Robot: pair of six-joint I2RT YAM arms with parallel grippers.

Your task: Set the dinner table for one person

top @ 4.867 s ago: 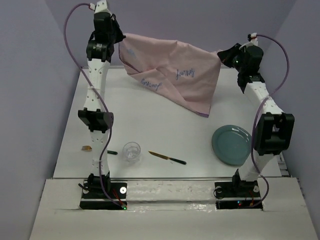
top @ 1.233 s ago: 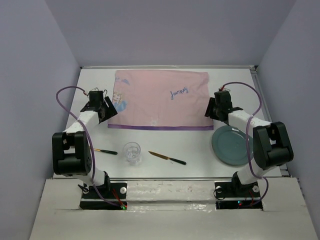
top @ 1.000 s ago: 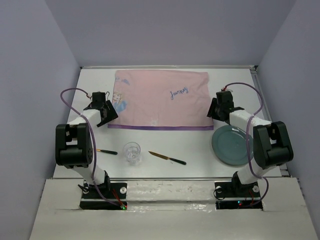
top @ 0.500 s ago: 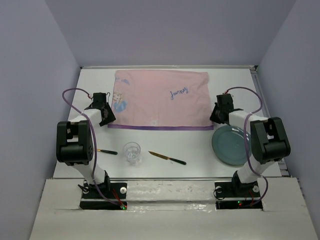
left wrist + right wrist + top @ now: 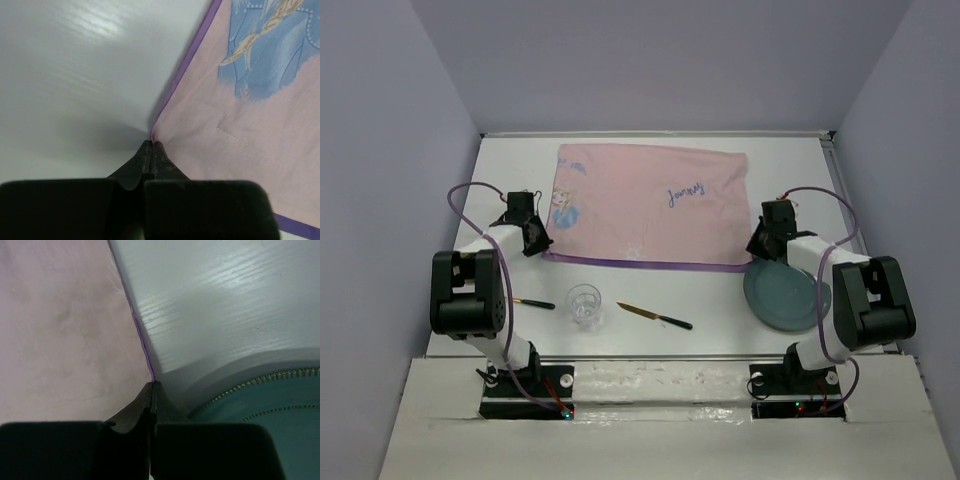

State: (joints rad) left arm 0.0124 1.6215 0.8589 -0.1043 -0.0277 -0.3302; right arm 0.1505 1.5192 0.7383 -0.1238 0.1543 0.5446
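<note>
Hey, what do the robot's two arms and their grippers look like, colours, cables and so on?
Both are white links with chunky black joint blocks: left arm, right arm. A lilac cable runs along each. The left gripper and right gripper have black, tapered fingers. Black bases carry small red and green lights.

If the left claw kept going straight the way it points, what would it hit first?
The pink cloth: the left gripper is shut on its corner, so fabric sits at the tips; going on would likely just press it into the table top.
</note>
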